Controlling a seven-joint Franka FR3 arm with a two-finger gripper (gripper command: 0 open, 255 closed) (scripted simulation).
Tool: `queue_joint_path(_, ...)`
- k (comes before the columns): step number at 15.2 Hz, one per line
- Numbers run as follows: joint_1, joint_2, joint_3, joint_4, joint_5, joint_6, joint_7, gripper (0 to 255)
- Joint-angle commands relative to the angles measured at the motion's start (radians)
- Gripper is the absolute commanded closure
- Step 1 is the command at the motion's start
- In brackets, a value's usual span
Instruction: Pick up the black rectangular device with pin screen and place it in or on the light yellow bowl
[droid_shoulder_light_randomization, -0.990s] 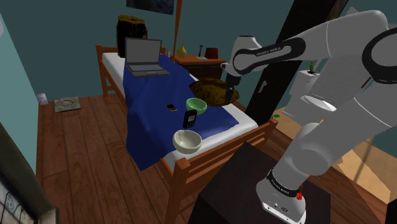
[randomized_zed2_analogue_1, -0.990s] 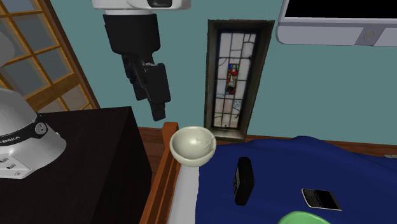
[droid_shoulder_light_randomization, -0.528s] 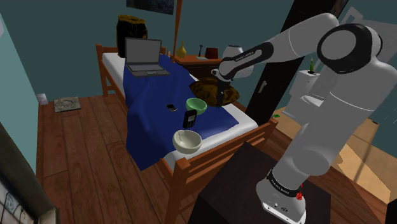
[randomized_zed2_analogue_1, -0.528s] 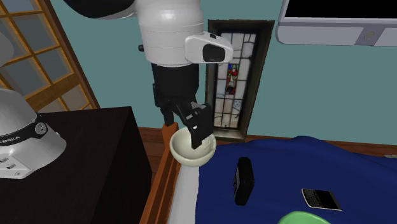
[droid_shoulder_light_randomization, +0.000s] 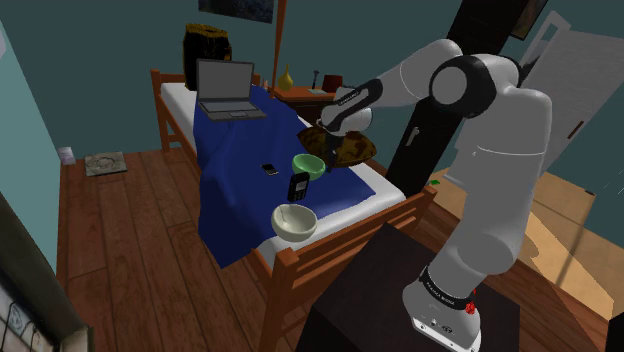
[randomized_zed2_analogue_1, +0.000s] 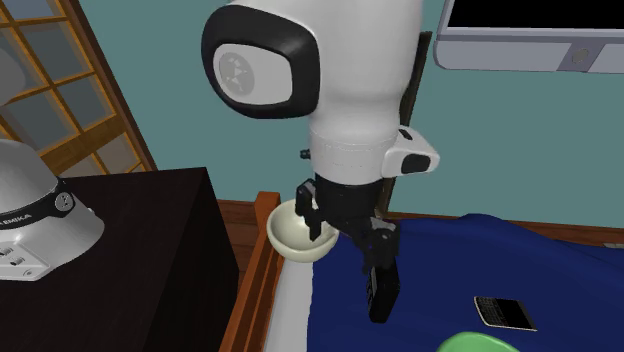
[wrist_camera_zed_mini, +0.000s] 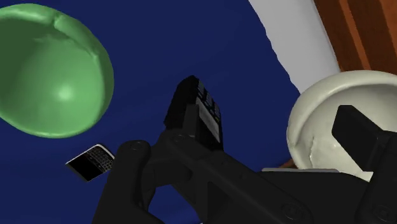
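On the blue blanket (droid_shoulder_light_randomization: 225, 150) of a wooden bed (droid_shoulder_light_randomization: 284, 280), the black rectangular device (droid_shoulder_light_randomization: 298, 186) was found between two bowls, touching neither. In the second exterior view its (randomized_zed2_analogue_1: 382, 295) long axis was seen running almost straight up the picture, one end up and the other down on the blanket. In the wrist view the device (wrist_camera_zed_mini: 196, 111) was pointed away from the gripper (wrist_camera_zed_mini: 240, 137), with its keyed face turned to the side of the light yellow bowl (wrist_camera_zed_mini: 315, 124). It stood on end.

The gripper (randomized_zed2_analogue_1: 345, 232) was held well above the device and off to one side, with its fingers spread apart and nothing clasped between them. One finger (randomized_zed2_analogue_1: 384, 250) was seen across the device's near end, the other in front of the light yellow bowl (randomized_zed2_analogue_1: 290, 238).

Two bowls were counted — the light yellow one (droid_shoulder_light_randomization: 294, 222) near the foot of the bed and a green bowl (droid_shoulder_light_randomization: 308, 165) beyond the device. One small phone (droid_shoulder_light_randomization: 270, 169) lay just beside the green bowl, apart from the device. One open laptop (droid_shoulder_light_randomization: 226, 88) was set well away at the head of the bed, and one brown basket (droid_shoulder_light_randomization: 360, 148) was partly covered by the arm. The dark stand (droid_shoulder_light_randomization: 370, 290) stood close to the foot of the bed.
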Motion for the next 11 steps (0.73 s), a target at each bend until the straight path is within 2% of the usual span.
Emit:
queue_joint_path(1, -0.028, 0.08, 0.022, 0.072, 0.035, 0.003, -0.062, 0)
queue_joint_path(9, -0.116, 0.396, 0.112, 0.42, 0.094, -0.04, -0.204, 0)
queue_joint_path(11, -0.118, 0.415, 0.116, 0.423, 0.098, -0.025, -0.207, 0)
